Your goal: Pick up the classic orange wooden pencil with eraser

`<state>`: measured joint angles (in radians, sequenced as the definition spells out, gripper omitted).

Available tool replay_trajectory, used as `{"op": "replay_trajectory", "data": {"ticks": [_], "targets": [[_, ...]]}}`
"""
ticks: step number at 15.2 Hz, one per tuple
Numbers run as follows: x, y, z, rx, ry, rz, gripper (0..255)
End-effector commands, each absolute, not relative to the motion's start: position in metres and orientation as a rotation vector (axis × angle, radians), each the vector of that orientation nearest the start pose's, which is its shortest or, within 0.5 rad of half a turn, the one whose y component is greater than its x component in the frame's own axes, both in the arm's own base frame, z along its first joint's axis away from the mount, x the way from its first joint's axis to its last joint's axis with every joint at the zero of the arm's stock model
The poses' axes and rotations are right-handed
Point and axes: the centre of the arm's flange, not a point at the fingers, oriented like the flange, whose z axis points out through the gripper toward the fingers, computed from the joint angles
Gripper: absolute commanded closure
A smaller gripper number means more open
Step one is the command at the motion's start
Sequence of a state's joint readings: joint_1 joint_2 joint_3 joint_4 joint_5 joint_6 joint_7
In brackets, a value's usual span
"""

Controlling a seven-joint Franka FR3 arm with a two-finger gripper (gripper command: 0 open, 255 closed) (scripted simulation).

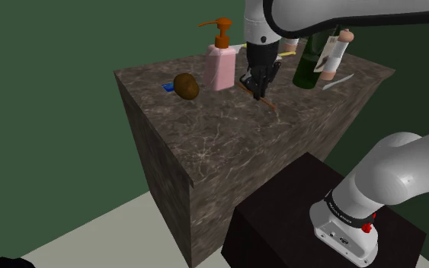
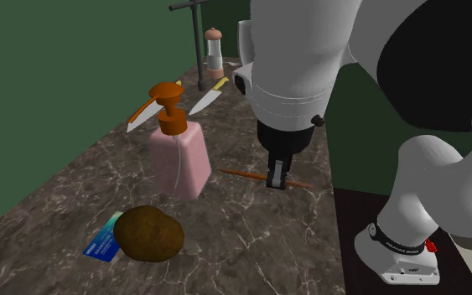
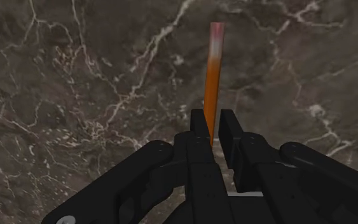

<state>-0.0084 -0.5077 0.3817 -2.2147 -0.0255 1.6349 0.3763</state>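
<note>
Fig. grasp | gripper (image 3: 212, 130) narrow, clasping orange pencil (image 3: 213, 70) off-centre | lift straight up from marbled countertop (image 3: 75, 76), slowly, lest the eraser end tilt.

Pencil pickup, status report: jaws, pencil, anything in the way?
Jaws shut on the orange pencil, mid-shaft. Pencil level, low at the dark veined counter. Pink soap bottle close by one end.

Pencil (image 3: 213, 83): near end hidden between the gripper (image 3: 212, 130) fingers; in the second exterior view its middle sits behind them. Blue card (image 2: 101, 245) is partly under the brown lump (image 2: 148, 235), print too small to read. Green bottle (image 1: 305, 72) toward the counter's (image 1: 228, 145) back edge: neck behind the arm.
</note>
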Motion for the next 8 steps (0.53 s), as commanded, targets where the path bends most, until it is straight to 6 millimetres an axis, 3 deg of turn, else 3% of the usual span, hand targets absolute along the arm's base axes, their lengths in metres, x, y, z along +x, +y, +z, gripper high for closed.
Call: {"op": "replay_trajectory", "data": {"ticks": [1,6,8], "targets": [[0.365,0.164,0.561,-3.37,0.09,0.043,255],[0.365,0.164,0.587,-3.37,0.09,0.043,255],[0.365,0.164,0.588,-3.37,0.09,0.043,255]]}}
